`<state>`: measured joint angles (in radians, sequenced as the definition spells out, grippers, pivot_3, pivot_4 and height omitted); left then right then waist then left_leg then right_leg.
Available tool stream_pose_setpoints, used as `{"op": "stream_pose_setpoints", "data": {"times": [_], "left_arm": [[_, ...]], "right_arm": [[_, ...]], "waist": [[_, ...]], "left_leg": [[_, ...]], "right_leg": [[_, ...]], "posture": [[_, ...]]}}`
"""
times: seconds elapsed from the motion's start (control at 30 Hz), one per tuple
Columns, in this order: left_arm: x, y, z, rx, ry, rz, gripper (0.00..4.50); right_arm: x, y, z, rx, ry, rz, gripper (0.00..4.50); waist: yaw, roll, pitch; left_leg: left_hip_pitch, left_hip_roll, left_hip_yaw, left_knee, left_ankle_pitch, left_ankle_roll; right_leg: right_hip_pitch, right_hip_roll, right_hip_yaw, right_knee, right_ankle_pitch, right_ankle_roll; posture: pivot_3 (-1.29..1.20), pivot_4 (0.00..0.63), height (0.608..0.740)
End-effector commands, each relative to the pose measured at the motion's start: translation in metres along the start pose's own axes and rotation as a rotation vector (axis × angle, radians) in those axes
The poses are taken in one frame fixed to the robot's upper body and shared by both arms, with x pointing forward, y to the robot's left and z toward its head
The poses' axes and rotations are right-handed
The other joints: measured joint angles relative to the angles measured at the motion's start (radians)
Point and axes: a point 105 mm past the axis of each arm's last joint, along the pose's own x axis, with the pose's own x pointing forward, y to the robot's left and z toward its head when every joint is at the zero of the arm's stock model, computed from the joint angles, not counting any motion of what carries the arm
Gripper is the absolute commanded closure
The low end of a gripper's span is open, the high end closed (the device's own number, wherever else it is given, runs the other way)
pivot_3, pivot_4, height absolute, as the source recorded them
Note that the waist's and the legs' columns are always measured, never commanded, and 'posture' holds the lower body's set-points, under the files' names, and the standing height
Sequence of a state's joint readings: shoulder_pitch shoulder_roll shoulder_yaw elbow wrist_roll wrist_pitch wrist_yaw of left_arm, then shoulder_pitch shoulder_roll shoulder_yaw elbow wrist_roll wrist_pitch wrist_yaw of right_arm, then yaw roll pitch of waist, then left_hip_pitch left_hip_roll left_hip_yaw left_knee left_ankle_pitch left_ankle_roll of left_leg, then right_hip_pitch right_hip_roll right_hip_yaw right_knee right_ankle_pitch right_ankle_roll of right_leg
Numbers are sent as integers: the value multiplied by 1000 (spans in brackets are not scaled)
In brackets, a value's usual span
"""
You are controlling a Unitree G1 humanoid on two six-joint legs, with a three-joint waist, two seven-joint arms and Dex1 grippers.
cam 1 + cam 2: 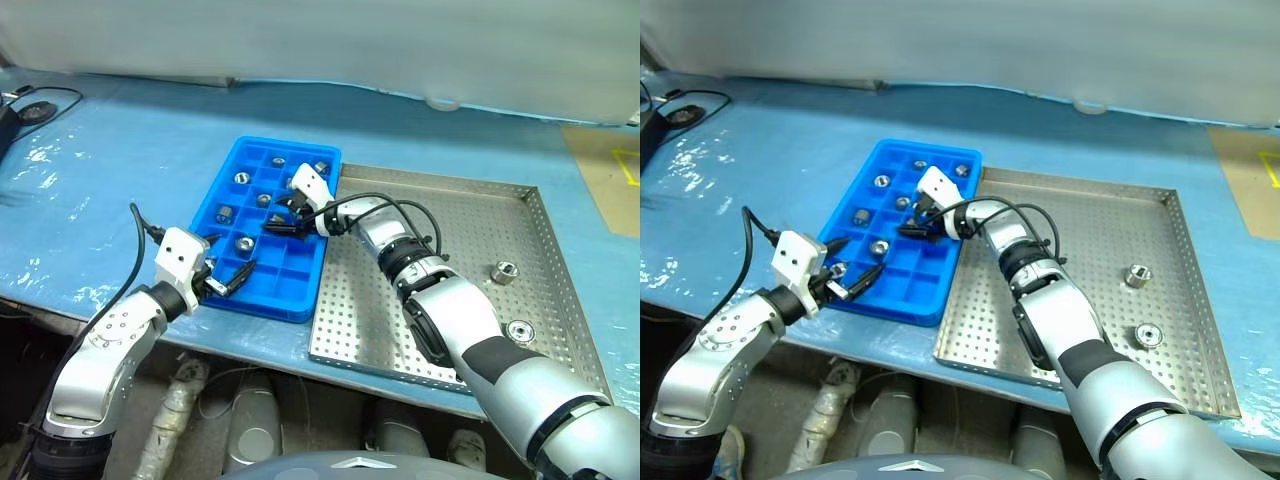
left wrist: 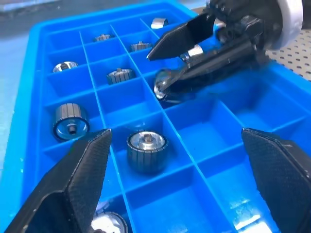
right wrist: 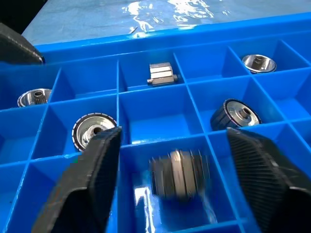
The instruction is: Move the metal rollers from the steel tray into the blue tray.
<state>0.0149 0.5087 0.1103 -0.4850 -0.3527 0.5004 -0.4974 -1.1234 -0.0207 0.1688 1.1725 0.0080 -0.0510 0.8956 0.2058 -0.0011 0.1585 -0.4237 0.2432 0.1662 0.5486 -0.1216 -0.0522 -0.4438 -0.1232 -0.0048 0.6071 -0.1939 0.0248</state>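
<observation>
1. The metal rollers [image 1: 506, 272] look like small, hard steel pieces: dense for their size, stiff, smooth and likely slippery on the polished faces. I would take one across its ribbed side wall, where the fingers can bite, rather than on the shiny end faces.
2. Two rollers lie on the steel tray [image 1: 470, 215], well apart from the arms, one near the far right and one closer to the front rim. Several others already sit singly in compartments of the blue tray [image 1: 222, 180].
3. One roller [image 3: 180, 174] lies on its side in a compartment directly between the spread fingers of the right end effector [image 1: 286, 213]; it looks blurred, so I judge it just let go, and cannot tell if it has settled.
4. The left end effector [image 1: 228, 278] hovers over the near edge of the blue tray, fingers wide apart, holding nothing.
5. The right forearm covers part of the steel tray's perforated floor, so more rollers could be hidden beneath it. The counter [image 1: 120, 170] under both trays is covered in blue sheeting.
</observation>
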Motion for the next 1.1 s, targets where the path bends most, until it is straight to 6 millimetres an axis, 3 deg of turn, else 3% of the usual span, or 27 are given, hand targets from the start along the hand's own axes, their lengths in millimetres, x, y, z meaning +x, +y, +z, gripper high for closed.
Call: {"op": "stream_pose_setpoints", "data": {"times": [0.03, 0.2, 0.43, 0.77, 0.93, 1.1], "left_arm": [[6, -5, 13, 17, -48, -39, 0], [22, -15, 27, 0, -107, -134, 0], [49, -34, 31, 4, -122, -313, 0], [83, -72, 32, -2, -141, -575, 0], [92, -85, 32, -3, -151, -656, 0], [98, -92, 32, -1, -154, -705, 0]], "right_arm": [[-9, -8, 18, -11, -98, -16, 166], [-38, -30, 27, -3, -178, -79, 166], [-107, -38, 6, -45, -161, -120, 166], [-212, -19, -29, 30, -26, -355, 166], [-243, -1, -46, 85, 64, -428, 166], [-273, 11, -78, 161, 223, -528, 166]], "waist": [[1, 0, 0], [2, 0, 0], [-15, 0, 0], [-97, 0, 0], [-145, 0, 0], [-166, 0, 0]], "left_leg": [[0, 0, 0, 0, 0, 0], [-1, 0, -1, 1, 1, -1], [-1, 0, -1, 3, 1, -1], [6, -1, 2, 4, 1, -1], [9, -1, 6, 3, 1, 0], [10, -2, 8, 3, 0, 1]], "right_leg": [[0, 0, 0, 0, 0, 0], [0, 0, -1, 1, 0, 0], [2, 0, 0, 0, 0, 0], [4, 1, 5, 1, 0, 0], [5, 1, 8, 0, 0, 1], [5, 0, 9, -2, 0, 2]], "posture": [[419, 150, 740], [337, 150, 740], [173, 150, 740], [-108, 150, 740], [-194, 150, 740], [-244, 150, 740]]}}
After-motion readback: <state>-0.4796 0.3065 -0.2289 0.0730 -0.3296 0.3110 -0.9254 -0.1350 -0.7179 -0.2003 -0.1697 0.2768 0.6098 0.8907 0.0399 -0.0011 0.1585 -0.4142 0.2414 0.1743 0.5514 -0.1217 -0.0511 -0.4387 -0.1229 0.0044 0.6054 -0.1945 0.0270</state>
